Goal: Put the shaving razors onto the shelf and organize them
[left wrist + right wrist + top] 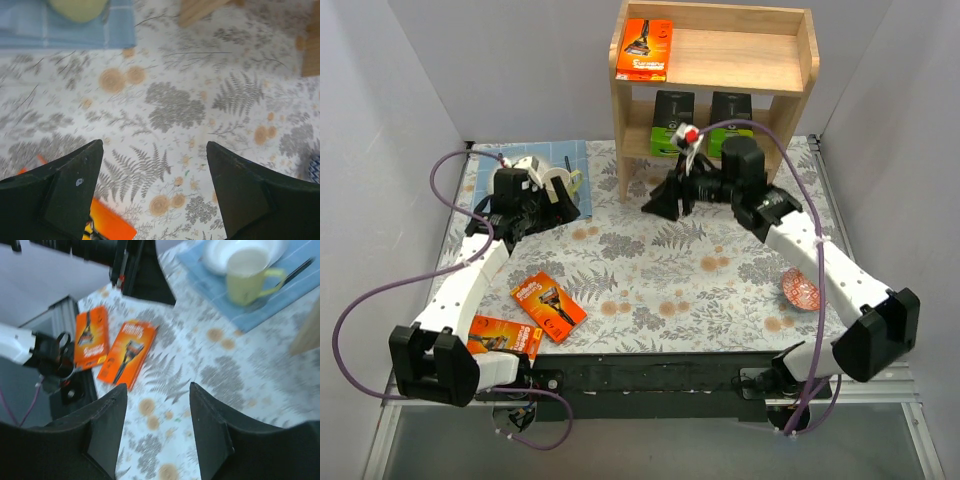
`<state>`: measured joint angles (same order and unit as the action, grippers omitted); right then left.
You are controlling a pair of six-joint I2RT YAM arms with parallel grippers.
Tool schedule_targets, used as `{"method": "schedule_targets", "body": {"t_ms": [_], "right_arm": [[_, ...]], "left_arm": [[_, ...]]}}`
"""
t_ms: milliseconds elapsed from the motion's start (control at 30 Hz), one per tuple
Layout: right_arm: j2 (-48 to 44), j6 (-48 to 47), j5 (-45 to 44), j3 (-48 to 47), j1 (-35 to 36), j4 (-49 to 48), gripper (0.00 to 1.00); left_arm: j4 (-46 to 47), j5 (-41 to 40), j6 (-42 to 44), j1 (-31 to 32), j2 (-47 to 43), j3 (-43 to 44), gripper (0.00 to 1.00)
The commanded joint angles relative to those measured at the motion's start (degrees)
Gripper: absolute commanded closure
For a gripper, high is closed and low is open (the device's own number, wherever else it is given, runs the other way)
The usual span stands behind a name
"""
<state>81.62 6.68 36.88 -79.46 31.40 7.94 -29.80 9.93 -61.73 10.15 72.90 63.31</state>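
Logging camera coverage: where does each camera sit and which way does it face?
Top external: above and behind the bases, looking down at the floral tablecloth and far shelf; both arms show.
Left wrist: on the left arm, facing down at tablecloth; the open left gripper frames it.
Right wrist: on the right arm, facing the near-left corner and two orange razor packs; the open right gripper shows.
Shared: top and right wrist both show those packs and the yellow-green mug.

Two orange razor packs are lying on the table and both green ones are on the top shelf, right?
Not quite. Both green packs sit on the lower level of the shelf, not the top, as the top external view shows. The two orange packs do lie on the table.
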Motion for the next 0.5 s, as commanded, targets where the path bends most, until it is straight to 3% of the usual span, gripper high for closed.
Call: {"method": "schedule_targets", "body": {"t_ms": [0, 167, 300, 433, 467], "right_arm": [[-4.89, -0.43, -0.93, 13.16, 4.1, 0.05, 0.39], [-7.35, -1.75, -1.9, 18.37, 4.81, 3.65, 0.39], [-8.06, -3.5, -3.3, 19.78, 4.73, 4.62, 0.39], [-7.62, -5.79, -4.45, 18.56, 4.73, 6.82, 0.39], [-7.53, -6.23, -4.71, 18.38, 4.73, 7.26, 0.39]], "left_arm": [[-9.65, -13.35, -7.51, -3.98, -5.22, -6.52, 0.16], [-17.1, -21.87, -15.24, -9.26, -6.28, -9.52, 0.15], [-24.24, -22.07, -20.53, -13.48, -7.07, -8.47, 0.16], [-30.66, -21.1, -24.39, -14.02, -6.9, -6.71, 0.35], [-32.49, -21.01, -25.18, -14.02, -6.9, -6.88, 0.35]]}}
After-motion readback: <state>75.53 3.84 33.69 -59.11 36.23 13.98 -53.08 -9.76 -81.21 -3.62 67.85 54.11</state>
